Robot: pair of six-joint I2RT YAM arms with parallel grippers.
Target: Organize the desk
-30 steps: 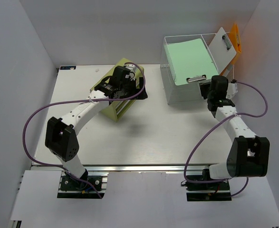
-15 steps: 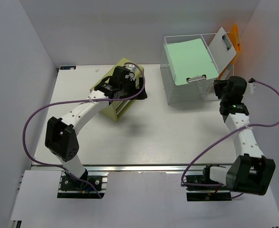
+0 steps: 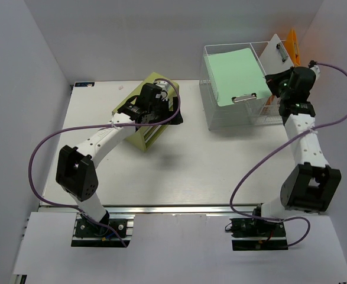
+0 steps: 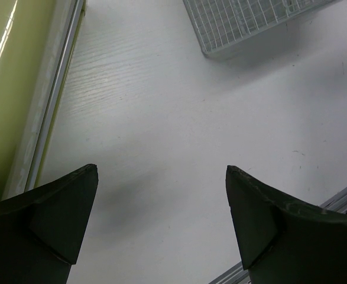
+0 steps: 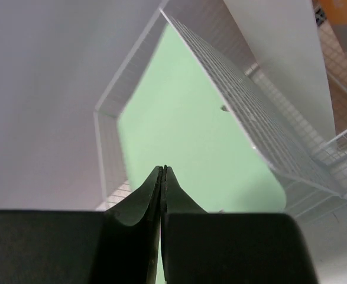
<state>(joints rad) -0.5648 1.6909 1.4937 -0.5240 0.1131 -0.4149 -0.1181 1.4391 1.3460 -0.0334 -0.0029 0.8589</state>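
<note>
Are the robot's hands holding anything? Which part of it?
No, nothing. The left hand is wide open above the desk, and the right hand is shut empty near the wire rack.

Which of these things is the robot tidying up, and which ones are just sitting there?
Probably part of the tidying:
- the desk
- the wire rack
- the green clipboard and the white clipboard in the rack
- the olive drawer box

Probably just there:
- the orange thing behind the white clipboard
- the purple cables on the arms
</note>
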